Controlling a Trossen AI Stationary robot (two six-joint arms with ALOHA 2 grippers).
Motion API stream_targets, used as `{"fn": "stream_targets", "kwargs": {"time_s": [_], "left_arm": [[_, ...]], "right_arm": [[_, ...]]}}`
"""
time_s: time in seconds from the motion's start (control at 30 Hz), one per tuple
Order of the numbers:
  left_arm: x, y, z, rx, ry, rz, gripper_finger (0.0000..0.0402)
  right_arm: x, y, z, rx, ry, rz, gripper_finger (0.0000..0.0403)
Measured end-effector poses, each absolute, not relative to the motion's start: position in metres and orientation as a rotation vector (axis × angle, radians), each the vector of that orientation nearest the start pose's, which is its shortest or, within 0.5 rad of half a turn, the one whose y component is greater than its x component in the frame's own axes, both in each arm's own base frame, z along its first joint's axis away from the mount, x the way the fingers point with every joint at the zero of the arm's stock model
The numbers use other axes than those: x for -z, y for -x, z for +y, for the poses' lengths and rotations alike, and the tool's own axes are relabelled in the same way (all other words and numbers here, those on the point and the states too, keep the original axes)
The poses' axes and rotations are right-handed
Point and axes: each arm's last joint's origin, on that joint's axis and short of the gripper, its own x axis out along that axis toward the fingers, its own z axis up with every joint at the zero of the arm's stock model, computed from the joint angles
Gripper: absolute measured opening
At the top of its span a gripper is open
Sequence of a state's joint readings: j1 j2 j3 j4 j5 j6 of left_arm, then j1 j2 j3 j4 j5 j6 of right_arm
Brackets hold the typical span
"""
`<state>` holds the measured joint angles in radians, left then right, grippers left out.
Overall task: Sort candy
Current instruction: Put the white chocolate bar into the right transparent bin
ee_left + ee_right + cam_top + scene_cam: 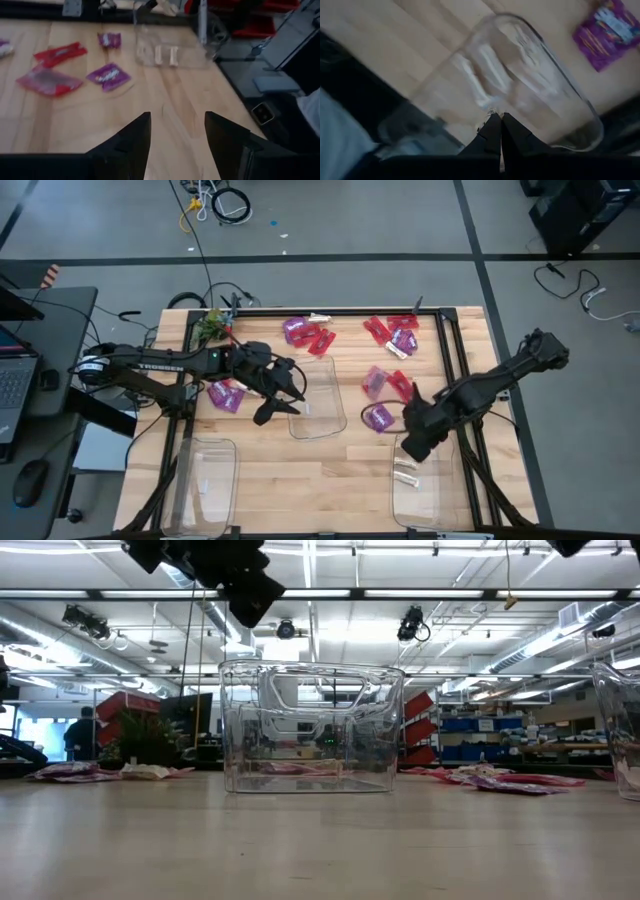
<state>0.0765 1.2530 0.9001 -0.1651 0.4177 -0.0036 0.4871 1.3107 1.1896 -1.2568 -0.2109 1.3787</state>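
**Left arm free, candy close behind it**

While the left gripper (283, 395) hangs empty with fingers spread over the middle bin (318, 420), the nearest candy, a purple packet (226, 395), lies just beside its arm on the outer side. Red packets (378, 330) lie scattered toward the table's far edge. The right gripper (418, 442), clenched on a thin whitish piece, hovers over the right bin (420, 490), which holds whitish pieces (405, 472).

White lettering on the left arm (160, 365) seemingly reads "TROSSEN".
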Motion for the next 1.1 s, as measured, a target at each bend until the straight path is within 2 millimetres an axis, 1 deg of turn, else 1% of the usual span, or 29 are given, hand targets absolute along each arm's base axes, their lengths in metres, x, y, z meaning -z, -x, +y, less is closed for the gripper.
{"fn": "stream_targets", "kwargs": {"time_s": [0.2,0.37,0.5,0.63,0.73,0.87,1.0,1.1], "left_arm": [[-0.273,-0.264,0.009,0.292,0.142,0.602,0.0188],[-0.266,-0.252,0.01,0.222,0.145,0.725,0.0188],[-0.268,-0.24,0.012,0.152,0.126,0.781,0.0188],[-0.275,-0.227,0.012,0.094,0.099,0.797,0.0188],[-0.279,-0.218,0.013,0.057,0.092,0.806,0.0188],[-0.277,-0.209,0.014,-0.007,0.113,0.878,0.0188],[-0.269,-0.199,0.014,-0.055,0.136,1.009,0.0188],[-0.265,-0.194,0.014,-0.092,0.14,1.081,0.0188]], "right_arm": [[-0.268,-0.211,0.122,0.441,-0.806,1.64,0.0],[-0.246,-0.224,0.132,0.337,-0.651,1.734,0.0],[-0.228,-0.23,0.141,0.282,-0.537,1.794,0.0],[-0.212,-0.235,0.151,0.219,-0.452,1.83,0.0007],[-0.206,-0.236,0.156,0.199,-0.43,1.852,0.0034],[-0.205,-0.235,0.157,0.23,-0.439,1.861,0.0095],[-0.213,-0.23,0.156,0.239,-0.457,1.849,0.016],[-0.224,-0.226,0.154,0.241,-0.472,1.802,0.0194]]}}
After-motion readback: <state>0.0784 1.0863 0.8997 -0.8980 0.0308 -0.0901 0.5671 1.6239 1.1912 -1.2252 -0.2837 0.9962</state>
